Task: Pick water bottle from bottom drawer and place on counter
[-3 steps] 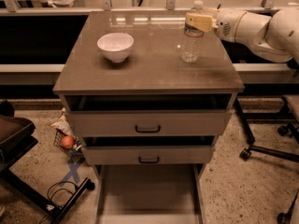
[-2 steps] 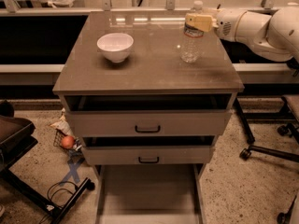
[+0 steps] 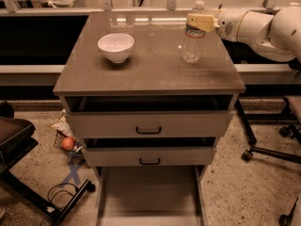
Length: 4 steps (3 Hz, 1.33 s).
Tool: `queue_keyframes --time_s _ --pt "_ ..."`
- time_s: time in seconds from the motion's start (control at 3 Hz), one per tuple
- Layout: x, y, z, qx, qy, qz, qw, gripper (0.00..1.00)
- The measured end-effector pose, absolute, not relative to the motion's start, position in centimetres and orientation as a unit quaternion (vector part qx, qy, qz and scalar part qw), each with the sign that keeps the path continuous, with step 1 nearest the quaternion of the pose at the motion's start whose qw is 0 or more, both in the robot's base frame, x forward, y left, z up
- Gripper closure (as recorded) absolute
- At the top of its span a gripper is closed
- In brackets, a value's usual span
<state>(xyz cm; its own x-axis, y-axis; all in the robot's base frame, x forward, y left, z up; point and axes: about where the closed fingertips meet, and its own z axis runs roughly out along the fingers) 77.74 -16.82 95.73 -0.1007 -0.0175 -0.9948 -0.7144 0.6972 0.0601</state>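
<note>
The water bottle (image 3: 193, 48), clear with a white cap, stands upright on the counter (image 3: 150, 72) at its back right. My gripper (image 3: 200, 21) reaches in from the right on the white arm (image 3: 263, 27) and sits at the bottle's shoulder, just below the cap. The bottom drawer (image 3: 148, 194) is pulled out at the foot of the cabinet and its flat floor shows nothing in it.
A white bowl (image 3: 115, 46) stands on the counter's back left. The two upper drawers with black handles (image 3: 148, 130) are slightly open. An office chair base (image 3: 268, 149) is at the right, and a dark chair (image 3: 14, 135), cables and an orange ball (image 3: 68, 142) at the left.
</note>
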Motion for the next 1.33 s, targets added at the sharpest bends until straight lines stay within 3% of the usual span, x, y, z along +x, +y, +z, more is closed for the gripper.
queue_keyframes --time_s 0.67,1.33 --pt "77.76 -16.7 95.72 -0.267 0.685 0.284 0.615 0.05" --pt "77.81 -16.4 95.67 -0.268 0.685 0.285 0.614 0.0"
